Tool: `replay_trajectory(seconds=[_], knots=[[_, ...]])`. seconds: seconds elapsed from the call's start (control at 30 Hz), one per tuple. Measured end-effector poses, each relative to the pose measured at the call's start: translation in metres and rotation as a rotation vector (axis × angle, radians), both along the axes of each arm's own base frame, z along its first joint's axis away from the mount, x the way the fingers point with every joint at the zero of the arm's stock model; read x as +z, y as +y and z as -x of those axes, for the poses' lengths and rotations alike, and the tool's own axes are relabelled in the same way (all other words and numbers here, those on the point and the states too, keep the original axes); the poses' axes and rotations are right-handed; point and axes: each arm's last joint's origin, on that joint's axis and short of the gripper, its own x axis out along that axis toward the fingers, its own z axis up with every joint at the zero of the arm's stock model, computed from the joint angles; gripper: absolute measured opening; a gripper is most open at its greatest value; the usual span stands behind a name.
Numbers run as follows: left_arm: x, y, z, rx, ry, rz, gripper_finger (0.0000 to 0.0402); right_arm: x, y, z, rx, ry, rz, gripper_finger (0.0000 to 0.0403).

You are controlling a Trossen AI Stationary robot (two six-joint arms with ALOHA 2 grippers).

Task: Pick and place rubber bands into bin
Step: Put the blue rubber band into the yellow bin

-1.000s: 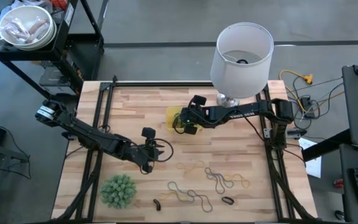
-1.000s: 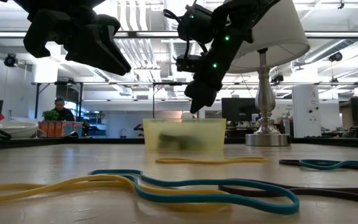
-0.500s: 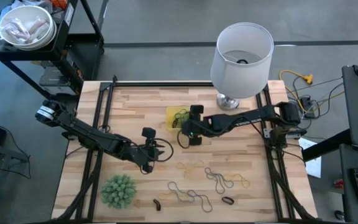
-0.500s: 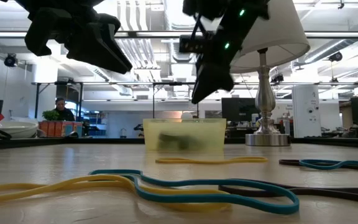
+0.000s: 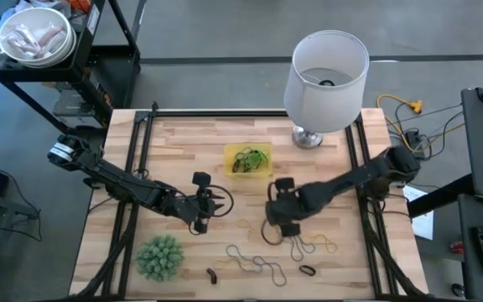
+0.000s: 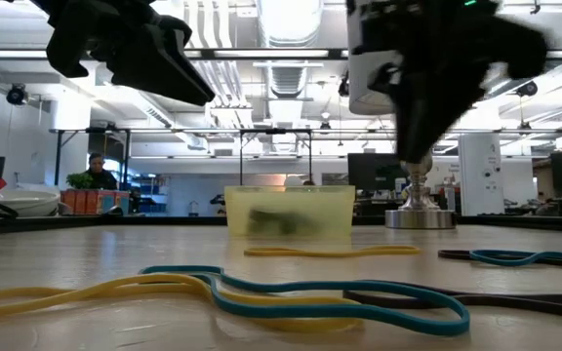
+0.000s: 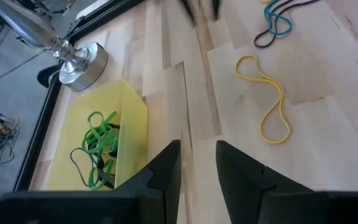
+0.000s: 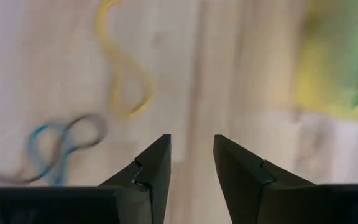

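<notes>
The yellow bin (image 5: 248, 159) sits mid-table on its flat base, with green rubber bands (image 7: 96, 147) lying inside it. Loose rubber bands lie flat on the wood: a yellow one (image 5: 257, 224), a mixed cluster (image 5: 307, 243), and another string (image 5: 254, 262). My right gripper (image 5: 277, 225) hovers open, pointing steeply down, just right of the yellow band (image 8: 126, 74) and above the table. My left gripper (image 5: 215, 204) hangs open left of centre, nothing between its fingers (image 7: 166, 171), aimed at bare wood in front of the bin (image 7: 114, 134).
A white lamp (image 5: 325, 71) stands at the far right, its metal base (image 7: 82, 59) beside the bin. A spiky green plant ball (image 5: 159, 256) sits at the near left. Small dark bands (image 5: 307, 270) lie near the front edge.
My right gripper has swung away from the bin toward the table's near edge and now hangs over the loose bands, tipped to point more steeply down. The bands in the bin and on the table have stayed put.
</notes>
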Motion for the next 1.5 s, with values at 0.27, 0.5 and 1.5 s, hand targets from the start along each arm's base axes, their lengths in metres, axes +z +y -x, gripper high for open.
replay_trajectory(seconds=[0.27, 0.5, 1.5], knots=[[0.0, 0.0, 0.0, 0.0, -0.002, 0.0, 0.0085, -0.014, 0.045, 0.029, 0.025, 0.039, -0.028, 0.0103], [0.0, 0.0, 0.0, 0.0, -0.002, 0.0, 0.0085, -0.019, 0.075, 0.049, -0.007, 0.027, -0.058, 0.0093], [0.0, 0.0, 0.0, 0.0, -0.002, 0.001, 0.0085, -0.075, 0.065, 0.068, -0.081, -0.034, -0.133, 0.0074]])
